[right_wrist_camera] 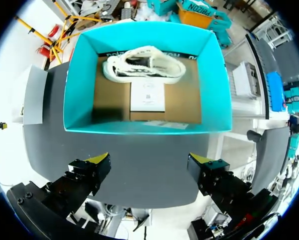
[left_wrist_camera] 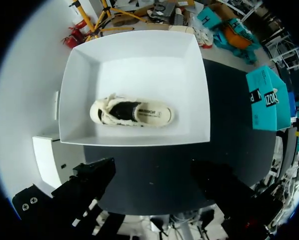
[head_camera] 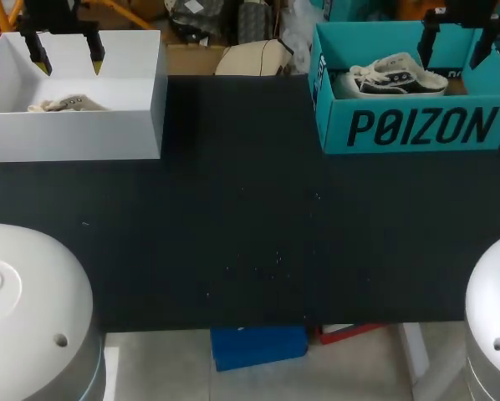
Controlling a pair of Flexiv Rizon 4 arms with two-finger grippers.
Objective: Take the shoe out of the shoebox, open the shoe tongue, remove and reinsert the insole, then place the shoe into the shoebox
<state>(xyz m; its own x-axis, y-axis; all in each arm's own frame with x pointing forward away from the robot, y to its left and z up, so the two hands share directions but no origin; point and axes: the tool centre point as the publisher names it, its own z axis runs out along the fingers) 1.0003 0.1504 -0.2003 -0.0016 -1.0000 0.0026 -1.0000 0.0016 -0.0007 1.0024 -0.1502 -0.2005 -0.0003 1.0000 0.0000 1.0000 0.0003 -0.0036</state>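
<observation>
**Left arm.** The left jaws are released and hold nothing. In the head view, the yellow fingertips (head_camera: 41, 62) hang in the upper left of the frame, over the open white shoebox (head_camera: 108, 134). A cream shoe (head_camera: 66, 104) lies on the floor of this box, below the fingertips and not touching them. In the left wrist view, the cream shoe (left_wrist_camera: 132, 112) stands on its sole inside the white shoebox (left_wrist_camera: 139, 55), ahead of the spread fingers (left_wrist_camera: 92, 175) and well apart from them.

**Right arm.** The right jaws are also released and hold nothing. In the head view, the fingers (head_camera: 429, 38) hang in the upper right of the frame, over the open teal shoebox (head_camera: 417, 125). A white shoe with dark panels (head_camera: 396, 75) rests inside the box. In the right wrist view, this shoe (right_wrist_camera: 144, 65) lies along the far wall of the teal shoebox (right_wrist_camera: 79, 90), ahead of the yellow fingertips (right_wrist_camera: 97, 159) and apart from them. A paper card (right_wrist_camera: 148, 96) lies on the box floor just beside the shoe.

**Surface.** Both boxes stand on the black surface (head_camera: 250, 225), one at each rear corner.
</observation>
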